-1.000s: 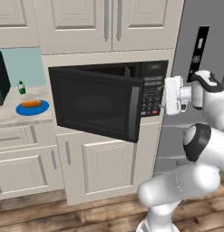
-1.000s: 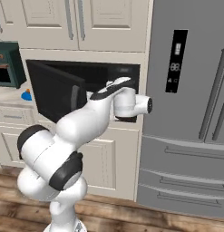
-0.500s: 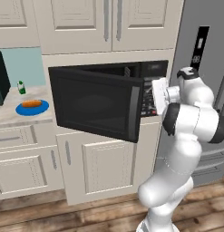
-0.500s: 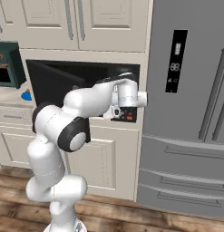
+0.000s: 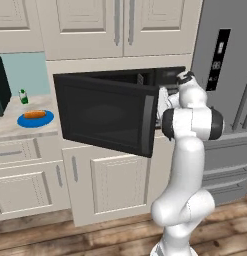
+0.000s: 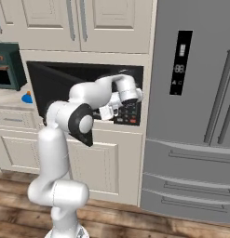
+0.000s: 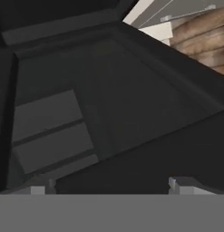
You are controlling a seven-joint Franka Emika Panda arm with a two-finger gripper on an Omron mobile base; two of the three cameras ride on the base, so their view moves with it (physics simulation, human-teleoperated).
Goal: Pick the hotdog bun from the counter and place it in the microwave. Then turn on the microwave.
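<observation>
We see hotdog bun [image 5: 34, 114] lying on blue plate [image 5: 35, 119] on surface [image 5: 15, 129], far left, well apart from fingers [image 6: 108, 111] at microwave [image 5: 120, 117] mouth (door swung partly open). Finger spread: wide. Door edge just beside arm [image 5: 190, 145]. Fridge [image 6: 195, 107] close on right. Panel writing unreadable.

The microwave [image 7: 109, 90] door's dark inner face spreads ahead, wooden floor [image 7: 199, 31] (upper right corner) beyond its edge.
</observation>
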